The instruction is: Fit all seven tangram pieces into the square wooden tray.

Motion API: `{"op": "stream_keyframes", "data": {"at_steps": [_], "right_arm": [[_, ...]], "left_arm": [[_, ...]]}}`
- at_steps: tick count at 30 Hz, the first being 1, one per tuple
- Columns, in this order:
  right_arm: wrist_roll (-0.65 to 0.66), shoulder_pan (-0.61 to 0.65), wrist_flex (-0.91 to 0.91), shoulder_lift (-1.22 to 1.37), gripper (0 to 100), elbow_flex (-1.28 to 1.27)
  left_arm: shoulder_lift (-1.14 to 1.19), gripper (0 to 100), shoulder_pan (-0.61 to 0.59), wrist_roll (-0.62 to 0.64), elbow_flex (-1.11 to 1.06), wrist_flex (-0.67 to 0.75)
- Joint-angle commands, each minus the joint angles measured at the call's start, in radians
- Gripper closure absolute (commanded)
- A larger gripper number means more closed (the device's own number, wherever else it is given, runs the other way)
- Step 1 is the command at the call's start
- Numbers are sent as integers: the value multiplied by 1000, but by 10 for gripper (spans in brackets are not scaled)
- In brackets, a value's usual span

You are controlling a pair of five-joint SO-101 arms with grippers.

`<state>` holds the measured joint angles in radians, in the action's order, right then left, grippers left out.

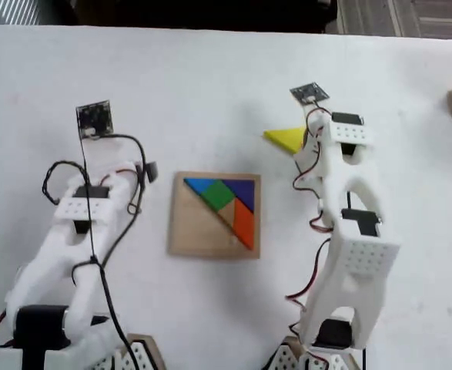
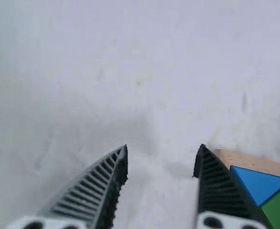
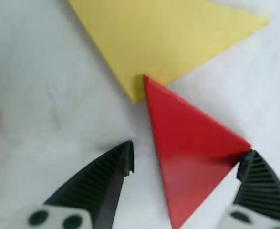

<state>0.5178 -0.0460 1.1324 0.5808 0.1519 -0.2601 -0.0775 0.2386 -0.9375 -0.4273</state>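
- One square wooden tray (image 1: pixel 199 231) lies on the one counter (image 1: pixel 210 92).
- Five pieces lie inside the tray: one blue piece (image 1: pixel 200 186), one green piece (image 1: pixel 219 195), one purple piece (image 1: pixel 244 189), one orange piece (image 1: pixel 243 221) and one brown piece.
- Two pieces lie outside the tray: one yellow triangle (image 1: pixel 286 137) and one red triangle (image 3: pixel 182 124).
- That makes seven pieces that can be counted.
- There are two white arms: the left arm (image 1: pixel 68 227) and the right arm (image 1: pixel 350 266).
- There are two grippers, the left gripper (image 2: pixel 163 149) and the right gripper (image 3: pixel 187 150), each with two ridged black fingers.

- No legible txt, nos., labels or signs in any view.
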Motion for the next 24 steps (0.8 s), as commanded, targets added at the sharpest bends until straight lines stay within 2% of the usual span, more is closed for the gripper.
{"op": "stream_keyframes", "data": {"at_steps": [1,7,14,16,24], "right_arm": [[-9,-27,51,65,665,181],[-9,-47,168,177,686,351],[-9,-99,239,260,940,483],[-9,-120,240,277,987,506],[-2,-160,242,291,981,534]], "left_arm": [[1,760,-1,0,55,21],[1,762,4,-63,57,28],[1,762,21,-69,55,28],[1,762,21,-69,55,28],[1,762,21,-69,54,32]]}}
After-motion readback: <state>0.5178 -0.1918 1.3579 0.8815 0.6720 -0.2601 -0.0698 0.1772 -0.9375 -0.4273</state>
